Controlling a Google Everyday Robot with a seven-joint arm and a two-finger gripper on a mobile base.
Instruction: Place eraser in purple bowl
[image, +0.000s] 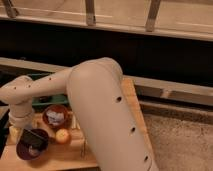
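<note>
The purple bowl (31, 148) stands at the front left of the wooden table. My gripper (30, 135) hangs from the pale wrist at the left and is right over the bowl's far rim. A dark flat shape (34, 137) shows at the gripper's end, over the inside of the bowl. I cannot tell whether this is the eraser or part of the gripper. No eraser shows lying on the table.
A reddish-brown bowl (56, 116) with something pale in it stands just behind and to the right of the purple bowl. A small orange round thing (62, 136) lies beside it. A green tray (47, 99) is at the back. My large arm covers the table's (131, 95) middle.
</note>
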